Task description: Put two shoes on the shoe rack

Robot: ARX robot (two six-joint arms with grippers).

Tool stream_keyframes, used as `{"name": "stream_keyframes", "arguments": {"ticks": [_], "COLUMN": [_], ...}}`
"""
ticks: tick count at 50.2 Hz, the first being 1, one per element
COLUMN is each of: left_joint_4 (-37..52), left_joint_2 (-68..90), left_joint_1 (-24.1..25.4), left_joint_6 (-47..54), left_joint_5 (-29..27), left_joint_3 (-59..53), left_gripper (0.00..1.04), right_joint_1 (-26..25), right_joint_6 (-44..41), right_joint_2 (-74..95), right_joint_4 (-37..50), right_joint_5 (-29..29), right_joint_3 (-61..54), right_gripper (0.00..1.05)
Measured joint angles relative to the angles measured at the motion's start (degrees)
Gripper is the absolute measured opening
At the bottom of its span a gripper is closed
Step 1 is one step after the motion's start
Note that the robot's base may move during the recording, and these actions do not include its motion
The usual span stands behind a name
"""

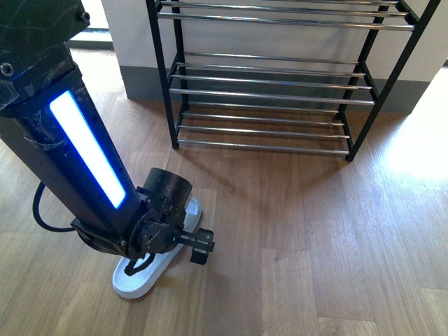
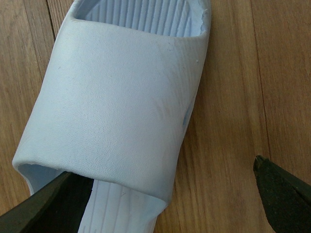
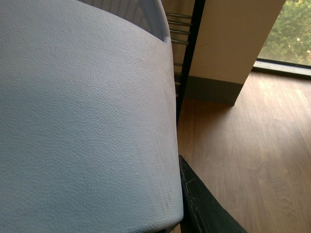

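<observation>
- R wrist view: a pale blue slide [image 3: 82, 121] sits right up against the lens and fills most of the frame, pebbled strap facing the cam. It's raised clear of the floor.
- right gripper [image 3: 194, 204]: only one dark finger shows, touching that slide's edge; the other is hidden. Jaws look clamped on the slide.
- Behind it: black post and chrome rods of the shoe rack [image 3: 192, 48], a beige wall w/ grey skirting, and a window [image 3: 286, 29] w/ greenery.
- Front view: left arm [image 1: 84, 147], blue light strip lit, reaches down to the second slide [image 1: 143, 276], which lies flat on the wood floor [image 1: 315, 245] near the bottom-left of the view, well apart from the rack.
- left gripper [image 1: 196, 246] is low over the second slide's strap.
- L wrist view: jaws spread wide. One finger [image 2: 43, 208] is at the strap's edge and the other is over bare floor beside the slide; nothing gripped.
- Rack stands vs. the wall.
</observation>
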Motion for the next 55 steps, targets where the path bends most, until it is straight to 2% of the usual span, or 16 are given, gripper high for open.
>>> {"name": "stream_keyframes", "arguments": {"ticks": [18,32,39,45,47,53,55], "left_joint_4": [2.7,7.0,8.0,8.3,8.3,8.1,8.1], "left_joint_2": [1.7,3.4,3.6,3.7,3.7,3.9,3.9], "left_joint_1": [-0.1,-0.1,-0.1,0.1,0.1,0.1,0.1], "left_joint_6": [-1.7,-1.7,-1.6,-1.6,-1.6,-2.2,-2.3], "left_joint_5": [-0.1,-3.7,-4.4,-3.5,-3.6,-3.5,-3.5], "left_joint_3": [0.8,0.5,0.4,0.2,0.2,0.1,0.1], "left_gripper": [0.95,0.94,0.78,0.56,0.53,0.3,0.26], "right_joint_1": [0.0,0.0,0.0,0.0,0.0,0.0,0.0], "right_joint_6": [0.0,0.0,0.0,0.0,0.0,0.0,0.0], "right_joint_2": [0.0,0.0,0.0,0.0,0.0,0.0,0.0], "right_joint_4": [0.0,0.0,0.0,0.0,0.0,0.0,0.0], "right_joint_5": [0.0,0.0,0.0,0.0,0.0,0.0,0.0], "right_joint_3": [0.0,0.0,0.0,0.0,0.0,0.0,0.0], "right_gripper": [0.02,0.02,0.02,0.02,0.02,0.02,0.02]}}
